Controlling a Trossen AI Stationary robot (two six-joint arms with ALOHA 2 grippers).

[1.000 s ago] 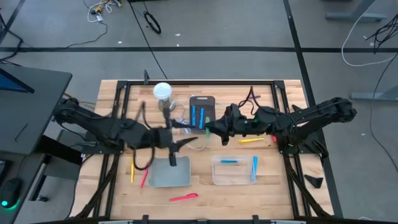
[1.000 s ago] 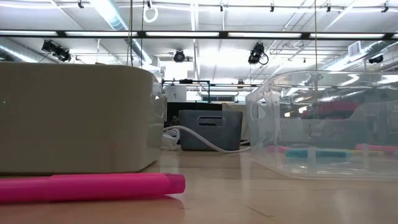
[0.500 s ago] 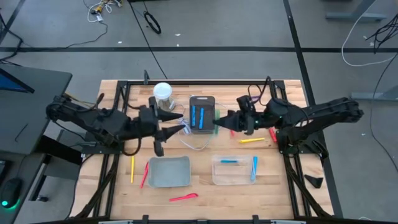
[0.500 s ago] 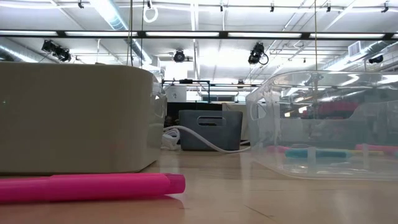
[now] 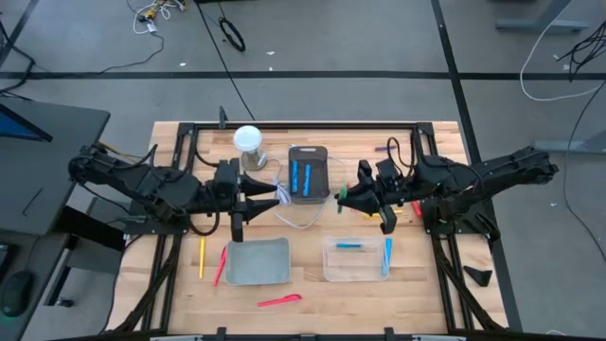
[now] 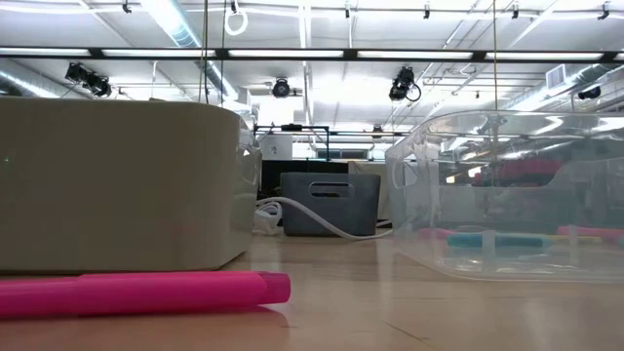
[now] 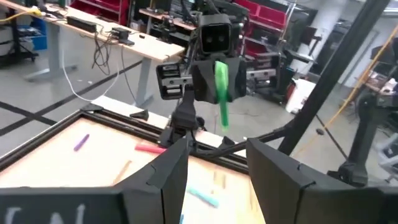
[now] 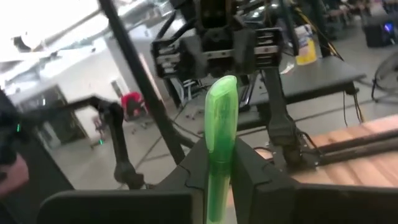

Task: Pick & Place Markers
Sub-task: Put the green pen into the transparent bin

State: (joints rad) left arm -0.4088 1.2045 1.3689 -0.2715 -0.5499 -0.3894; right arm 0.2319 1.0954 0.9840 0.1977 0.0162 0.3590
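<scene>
Right gripper (image 5: 343, 198): jaws clamped on a green marker (image 8: 219, 143), raised above the table just right of the dark grey bin; in the left wrist view the marker (image 7: 221, 90) stands nearly upright in the jaws.
Left gripper (image 5: 276, 195): jaws parted, holding nothing, raised over the table just left of the dark grey bin and facing the right gripper across it.
Dark grey bin (image 5: 309, 172): sits at the middle of the table toward its far edge, with two blue markers (image 5: 300, 176) lying side by side inside.
White cable (image 5: 289, 214): loops on the table beside the bin, between the two grippers.
Clear bin (image 5: 355, 259): on the near right of the table, holding two light-blue markers (image 5: 348, 245), one along its far side and one at its right end.
Grey-green tray (image 5: 258, 261): on the near left, no marker visible inside it.
Loose markers: a pink one (image 5: 279, 301) near the front edge, seen close up in the low view (image 6: 136, 292); a yellow one (image 5: 201, 257) and a red one (image 5: 221, 266) left of the tray; a yellow one (image 5: 383, 214) and a red one (image 5: 415, 206) under the right arm; a purple one (image 5: 385, 148) near the far right corner.
White round object (image 5: 247, 140): stands near the far edge, left of the dark grey bin.
Table (image 5: 312, 294): light wood planks inside a black frame.
</scene>
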